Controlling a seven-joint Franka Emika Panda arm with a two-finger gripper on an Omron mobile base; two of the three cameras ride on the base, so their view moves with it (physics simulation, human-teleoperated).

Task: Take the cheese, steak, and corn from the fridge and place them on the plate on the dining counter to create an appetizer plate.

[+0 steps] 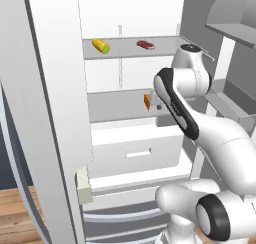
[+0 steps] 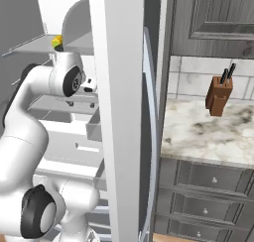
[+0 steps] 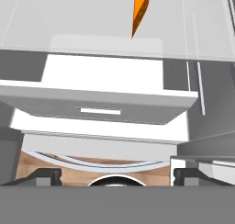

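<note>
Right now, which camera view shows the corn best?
The left base view: the corn lies whole and unobstructed on the upper fridge shelf, left of the steak. In the right base view, the corn is a small yellow bit above the arm.

- a home kitchen, rendered
- an open white fridge with food on its grey shelves
- a marble worktop over dark drawer cabinets
- a wooden knife block against a tiled wall
- wood plank floor
</note>
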